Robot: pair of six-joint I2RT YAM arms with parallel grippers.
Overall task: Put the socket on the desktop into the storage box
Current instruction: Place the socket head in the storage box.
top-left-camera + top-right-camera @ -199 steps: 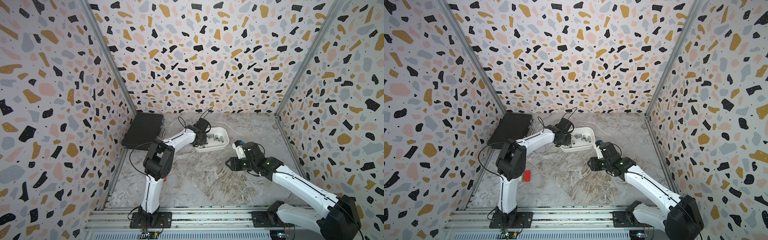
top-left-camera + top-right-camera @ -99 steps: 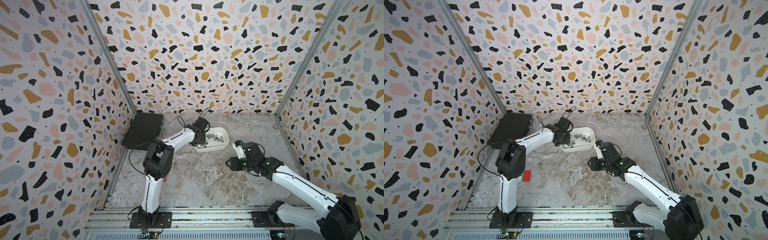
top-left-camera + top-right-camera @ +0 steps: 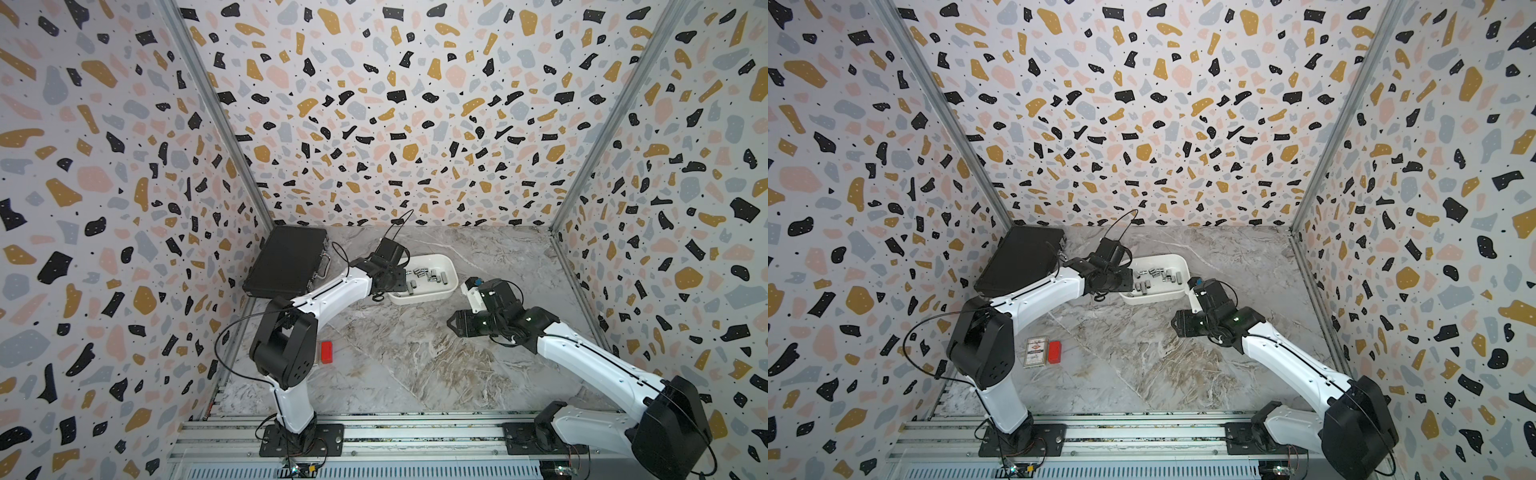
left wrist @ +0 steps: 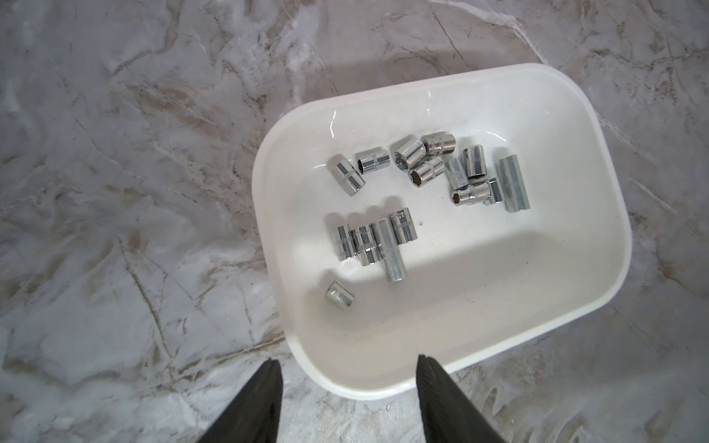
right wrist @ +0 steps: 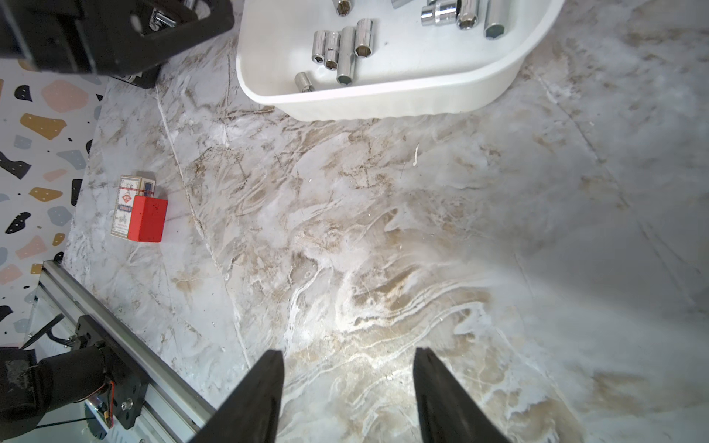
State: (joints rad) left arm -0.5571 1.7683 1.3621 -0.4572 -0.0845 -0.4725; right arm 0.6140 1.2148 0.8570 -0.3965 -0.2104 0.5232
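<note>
The white storage box (image 3: 445, 269) (image 3: 1177, 262) (image 4: 264, 214) (image 5: 403, 101) sits on the grey marble desktop (image 3: 415, 365) near the back. Several chrome sockets (image 4: 387, 245) (image 3: 428, 276) (image 5: 345, 46) lie loose inside it, one small socket (image 4: 339, 294) apart from the rest. No socket shows on the marble. My left gripper (image 4: 347, 360) (image 3: 400, 282) hovers open and empty over the box's near-left corner. Right of the box and nearer the front, my right gripper (image 5: 348, 351) (image 3: 455, 324) hangs open over bare marble, holding nothing.
A closed black case (image 3: 286, 259) lies at the back left against the wall. A red block (image 3: 1054, 351) (image 5: 147, 218) and a card pack (image 3: 1035, 352) (image 5: 122, 199) lie front left beside the left arm's elbow. An aluminium rail (image 3: 374, 436) runs along the front edge.
Both grippers' jaws stand wider apart than a second ago, the left one most. The left arm has shifted noticeably, the right one only slightly.
</note>
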